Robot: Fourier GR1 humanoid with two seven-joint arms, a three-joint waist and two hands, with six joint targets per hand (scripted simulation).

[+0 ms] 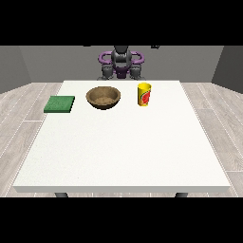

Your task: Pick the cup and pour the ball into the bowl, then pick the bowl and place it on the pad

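- Front view, nearest part: a wide bare stretch of the white table (123, 156) is seen, with nothing standing on it.
- Farther back, three things are lined up across the table: a green pad (59, 104) at the table's left edge, a brown wooden bowl (103, 98) beside it, and a yellow cup (144, 94) with a red label just right of the bowl, upright and apart from it.
- The ball cannot be seen; it is presumed to lie inside the cup.
- The cup is judged light, stiff and somewhat smooth; it would best be taken round its middle, kept upright until tilted over the bowl.
- The bowl is judged rigid and heavier, best gripped at the rim.
- Farthest, the robot's torso is seen; the hands cannot be made out, so the state of the fingers cannot be told.
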